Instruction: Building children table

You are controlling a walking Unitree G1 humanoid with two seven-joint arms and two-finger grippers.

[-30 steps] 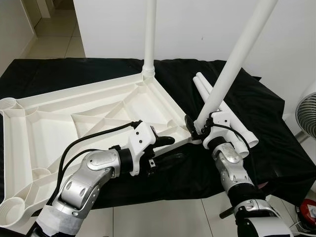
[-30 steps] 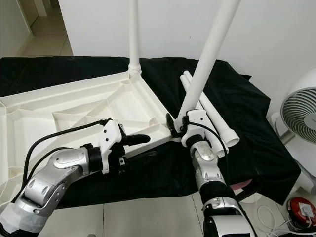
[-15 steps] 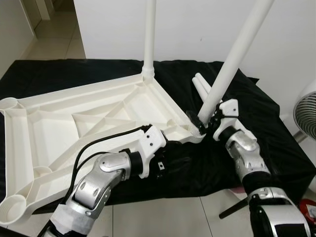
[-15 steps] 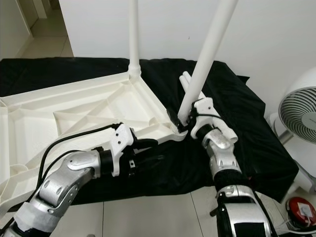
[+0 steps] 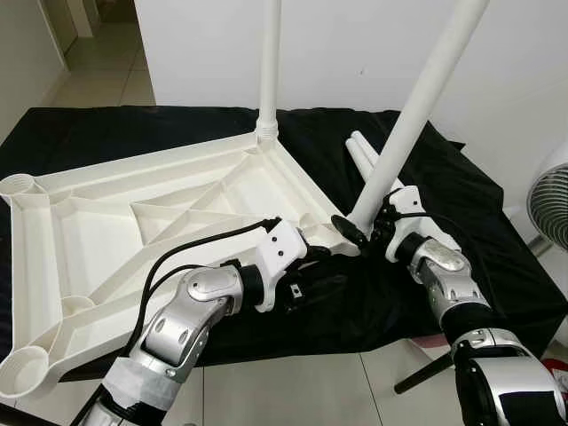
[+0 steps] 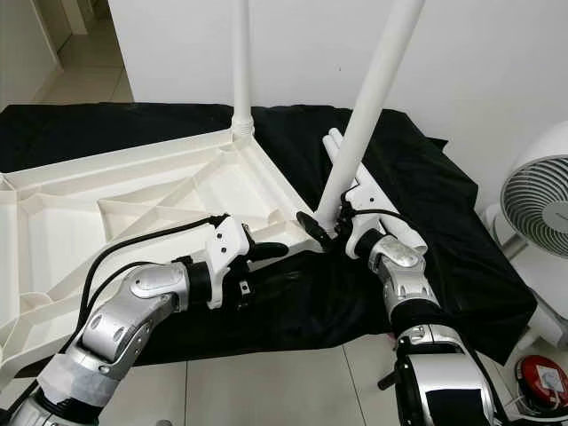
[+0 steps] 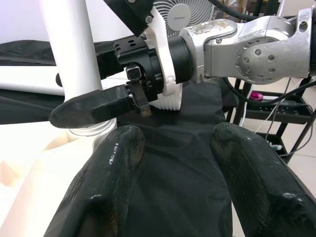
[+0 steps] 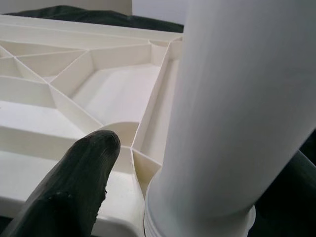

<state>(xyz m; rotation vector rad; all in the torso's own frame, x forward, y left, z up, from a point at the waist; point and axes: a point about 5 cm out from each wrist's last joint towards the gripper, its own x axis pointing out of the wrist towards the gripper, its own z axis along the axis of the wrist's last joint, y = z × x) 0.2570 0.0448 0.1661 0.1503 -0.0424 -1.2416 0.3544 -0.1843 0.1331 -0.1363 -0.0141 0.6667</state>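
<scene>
- The tabletop (image 5: pixel 160 222) lies upside down on a black cloth (image 5: pixel 479 231), sockets up for legs (one far leg (image 5: pixel 269 53) already stands).
- The right gripper (image 5: pixel 366 232) has its open fingers around a tilted leg (image 5: pixel 408 124) at the near-right socket, steering it in.
- The left gripper (image 5: pixel 321 266), fingers parted and empty, steadies the near edge.

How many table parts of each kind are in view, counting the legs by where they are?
Tabletop: 1
Legs upright in a corner socket: 1
Legs tilted between the right gripper's open fingers at a corner socket: 1
Legs lying loose on the black cloth: 2
Total: 5
</scene>
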